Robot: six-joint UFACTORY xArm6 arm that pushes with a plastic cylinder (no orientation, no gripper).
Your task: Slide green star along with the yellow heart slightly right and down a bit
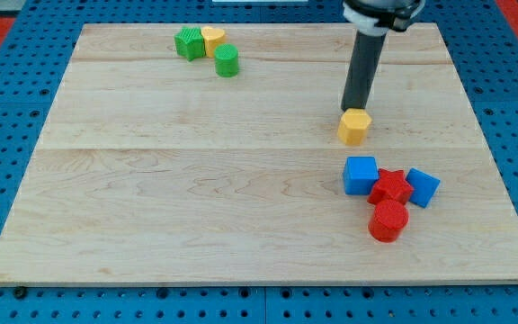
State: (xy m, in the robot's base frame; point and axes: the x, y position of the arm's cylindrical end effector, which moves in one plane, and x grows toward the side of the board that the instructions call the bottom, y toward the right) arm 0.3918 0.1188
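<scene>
My tip [356,109] — a bare rod end with no jaws to open or close — sits just behind the yellow hexagonal block [354,127] at the view's right, touching or nearly touching its top edge. The green star [188,43] and yellow heart [212,38] lie pressed together near the view's top left, a green cylinder [227,60] just beside them, well apart from my tip. Lower right on the wooden board [196,198] huddle a blue cube [360,175], red star [390,186], second blue block [422,187] and red cylinder [388,221].

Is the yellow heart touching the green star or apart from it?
Touching: the yellow heart sits directly against the green star, no board visible between them.
</scene>
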